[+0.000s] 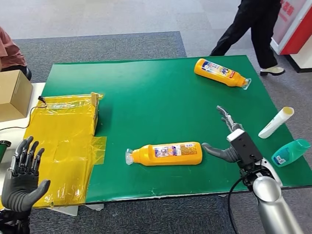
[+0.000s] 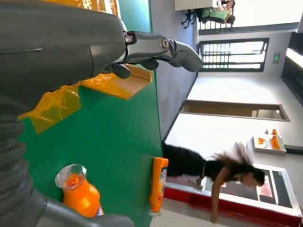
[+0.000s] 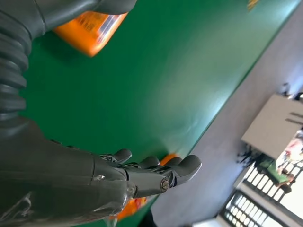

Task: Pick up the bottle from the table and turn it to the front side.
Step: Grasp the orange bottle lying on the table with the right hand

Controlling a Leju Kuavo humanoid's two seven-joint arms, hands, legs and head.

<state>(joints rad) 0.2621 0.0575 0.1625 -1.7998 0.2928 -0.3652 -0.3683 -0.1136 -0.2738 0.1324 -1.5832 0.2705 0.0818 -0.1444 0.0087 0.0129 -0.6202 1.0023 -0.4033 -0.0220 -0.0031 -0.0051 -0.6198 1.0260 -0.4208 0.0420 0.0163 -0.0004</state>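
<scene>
Head view: A green-topped desk carries the task item, an orange plastic bottle with a clear cap and a printed label, lying on its side at the 6 o'clock part of the desk, cap pointing to 9 o'clock. The right robot hand sits just beside the bottle's base at its 3 o'clock side, fingers spread apart and holding nothing; whether the thumb touches the base cannot be told. The left robot hand is raised at the 8 o'clock corner, fingers apart and empty, over a cardboard box covered in yellow tape. A second orange bottle lies at 1 o'clock. A white tube and a teal bottle lie at 3 o'clock. A brown cardboard box stands at 9 o'clock. A person in dark trousers walks past beyond the desk.

Left wrist view: The left robot hand is open. The orange bottle's capped end lies on the green surface.

Right wrist view: The right robot hand is open, with the orange bottle's base close by.
</scene>
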